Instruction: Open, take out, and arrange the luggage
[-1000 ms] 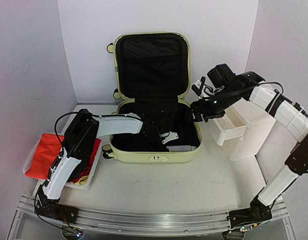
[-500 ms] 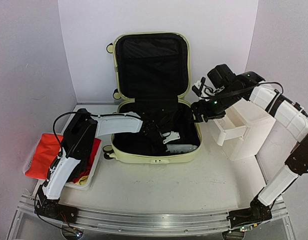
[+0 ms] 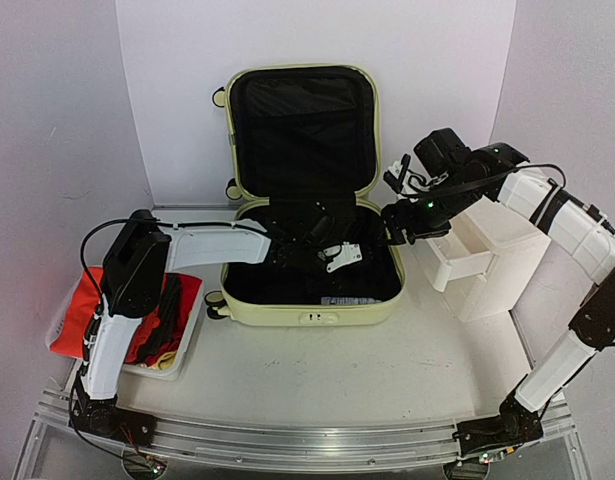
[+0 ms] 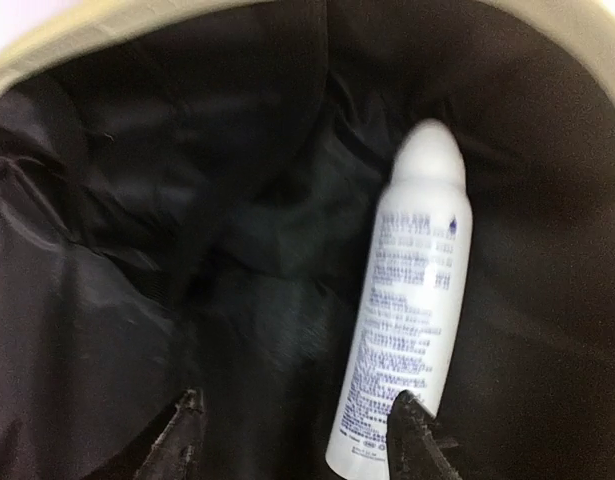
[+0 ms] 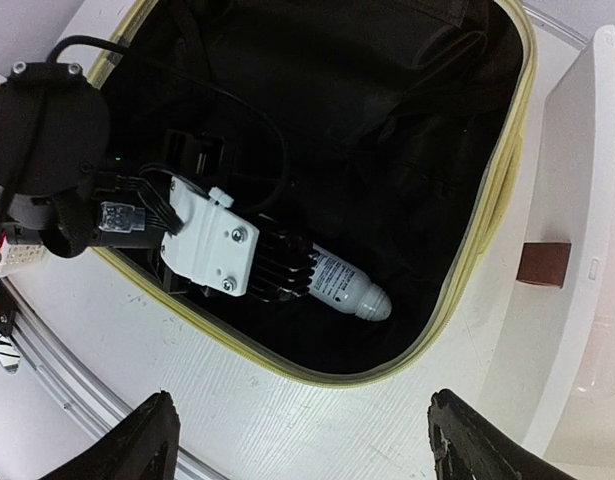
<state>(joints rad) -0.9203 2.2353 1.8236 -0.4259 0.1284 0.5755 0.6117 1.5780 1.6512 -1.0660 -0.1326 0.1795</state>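
The luggage (image 3: pixel 307 315), a pale yellow-green hard-shell suitcase, lies open on the table with its lid upright and its black lining (image 4: pixel 107 330) showing. A white spray bottle (image 4: pixel 417 290) lies inside near the front wall, seen as a bottle (image 5: pixel 349 287) from the right wrist too. My left gripper (image 4: pixel 299 440) is down inside the case, open, with lining and the bottle's base between its fingers. Its right fingertip (image 4: pixel 417 435) overlaps the bottle's base. My right gripper (image 5: pixel 312 440) hovers wide open above the suitcase's right front rim (image 5: pixel 507 180), holding nothing.
A white mesh basket (image 3: pixel 187 335) with red and orange clothes stands at the left beside the left arm. A white three-drawer box (image 3: pixel 507 240) stands at the right, one drawer (image 3: pixel 457 265) pulled out toward the suitcase. Booth walls close in behind and at both sides.
My left gripper has drawn back from the suitcase's front toward its middle, and its elbow has swung left. The jaws widened, then narrowed again. The bottle stays lying inside. The right arm has not moved.
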